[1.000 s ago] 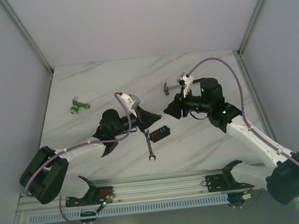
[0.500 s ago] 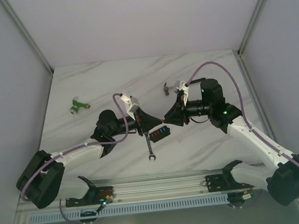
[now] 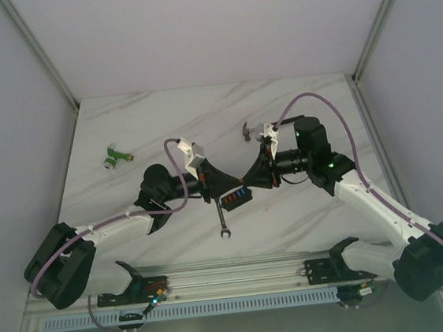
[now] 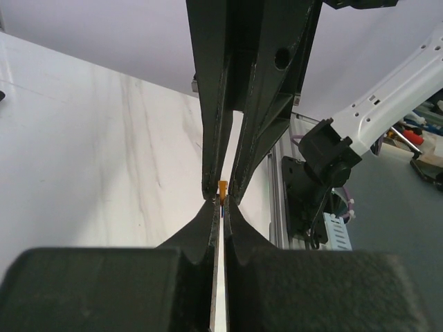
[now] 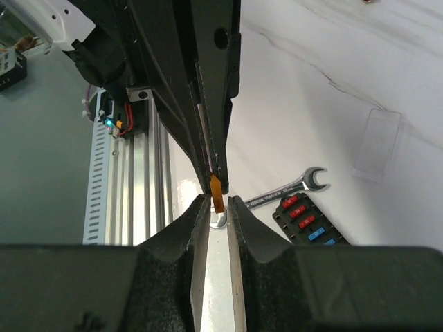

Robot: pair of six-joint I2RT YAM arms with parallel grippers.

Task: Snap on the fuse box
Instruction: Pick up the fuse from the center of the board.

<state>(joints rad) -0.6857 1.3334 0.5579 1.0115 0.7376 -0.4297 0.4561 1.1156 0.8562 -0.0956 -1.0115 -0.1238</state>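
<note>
Over mid-bench (image 3: 122, 121) the two claws stand tip to tip. Marble, with a hammer on it, runs behind them to the far wall and leftward to a green connector (image 3: 115, 156). The left claw (image 3: 229, 183) is clenched on a small orange fuse (image 5: 217, 194). The right claw (image 5: 218, 205) flanks the fuse's free end closely, though I cannot tell if it pinches. Beneath them lies the fuse box (image 3: 235, 197), black and uncovered, with red and blue fuses showing. A wrench (image 3: 221, 213) lies just beside it, reaching toward the near rail (image 3: 233, 276). The clear cover (image 5: 377, 144) lies apart.
</note>
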